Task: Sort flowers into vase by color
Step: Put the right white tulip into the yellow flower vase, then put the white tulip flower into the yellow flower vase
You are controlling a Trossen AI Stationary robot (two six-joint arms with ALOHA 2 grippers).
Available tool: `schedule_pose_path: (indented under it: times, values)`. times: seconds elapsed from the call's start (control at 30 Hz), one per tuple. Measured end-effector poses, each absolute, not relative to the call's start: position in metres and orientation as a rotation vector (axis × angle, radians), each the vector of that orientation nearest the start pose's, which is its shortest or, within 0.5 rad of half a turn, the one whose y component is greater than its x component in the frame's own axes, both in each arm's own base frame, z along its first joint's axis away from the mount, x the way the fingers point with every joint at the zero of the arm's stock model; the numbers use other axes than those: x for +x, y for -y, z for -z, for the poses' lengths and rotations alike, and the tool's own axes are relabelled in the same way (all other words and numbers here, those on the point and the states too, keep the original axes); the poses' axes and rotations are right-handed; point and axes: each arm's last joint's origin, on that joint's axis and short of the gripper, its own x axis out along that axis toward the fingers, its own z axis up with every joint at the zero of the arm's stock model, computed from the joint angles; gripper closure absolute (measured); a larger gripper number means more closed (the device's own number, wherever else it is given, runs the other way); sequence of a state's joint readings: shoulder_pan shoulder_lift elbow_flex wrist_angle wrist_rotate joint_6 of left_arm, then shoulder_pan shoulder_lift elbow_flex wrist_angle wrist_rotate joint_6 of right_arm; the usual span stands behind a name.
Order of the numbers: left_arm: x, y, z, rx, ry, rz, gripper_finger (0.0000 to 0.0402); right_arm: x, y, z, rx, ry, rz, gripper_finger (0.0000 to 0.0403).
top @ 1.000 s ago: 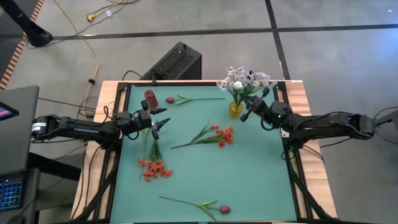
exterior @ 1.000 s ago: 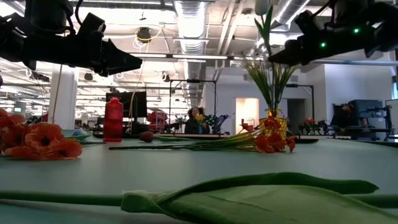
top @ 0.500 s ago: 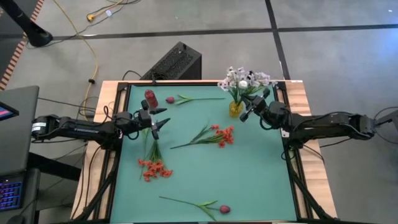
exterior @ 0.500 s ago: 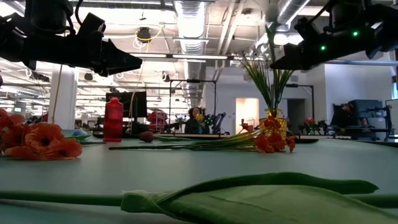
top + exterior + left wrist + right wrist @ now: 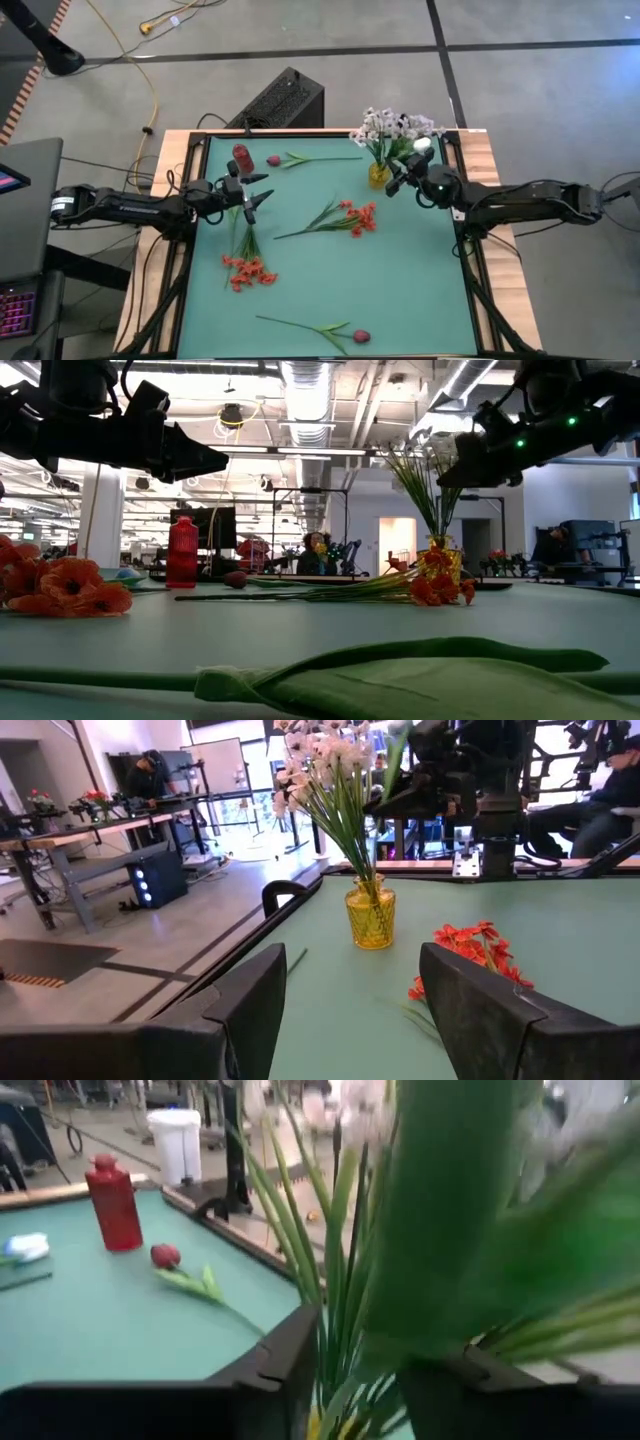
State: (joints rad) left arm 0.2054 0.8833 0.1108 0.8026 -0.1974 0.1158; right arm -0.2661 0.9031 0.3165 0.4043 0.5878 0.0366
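Your right claw (image 5: 400, 175) hangs just beside the yellow vase (image 5: 379, 175) at the far right corner of the worktop (image 5: 400, 280), its fingers (image 5: 275, 1370) parted, with the broad green stem of the white bud (image 5: 422, 146) passing through the gap between them. Whether either finger touches that stem, you cannot tell from these views. The bud's head sits right above the claw, next to the white-and-pale blossoms (image 5: 395, 125) standing upright in the vase.

Your left claw (image 5: 255, 192) is open too and holds nothing (the wrist view shows only bare space between its fingers). It hovers over the worktop's left side, near the red bottle (image 5: 241, 157).

Loose flowers on the worktop:
- one dark pink bud (image 5: 274, 160) lies beside the red bottle, its stem running towards the vase
- one orange-red spray (image 5: 358, 218) lies near the middle
- a second orange-red spray (image 5: 250, 272) lies on the left, its stem reaching up under the left claw
- another dark pink bud (image 5: 361, 337) rests at the near edge, well apart from the rest
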Motion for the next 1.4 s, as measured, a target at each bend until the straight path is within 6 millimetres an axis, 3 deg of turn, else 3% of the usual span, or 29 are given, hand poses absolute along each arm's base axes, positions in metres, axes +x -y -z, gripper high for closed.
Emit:
schedule_pose_path:
  times: [0.4,0.7,0.93,1.2,1.4]
  values:
    - [0.161,-0.039,-0.183,0.120,0.009,-0.398,0.0182,0.176,0.060,-0.243,0.162,-0.466,0.869,0.0149]
    - [0.163,-0.037,-0.190,0.143,0.066,-0.298,0.0182,0.165,0.052,-0.273,0.427,-0.645,0.781,0.0143]
    - [0.168,-0.026,-0.191,0.005,0.055,-0.045,0.0182,0.160,0.036,-0.271,0.791,-0.758,0.655,0.0143]
    - [0.171,-0.015,-0.200,0.005,0.095,-0.003,0.0182,0.182,-0.008,-0.268,0.901,-0.719,0.568,0.0143]
    - [0.173,0.000,-0.193,-0.162,0.013,0.059,0.0182,0.236,-0.053,-0.260,0.783,-0.430,0.505,0.0143]
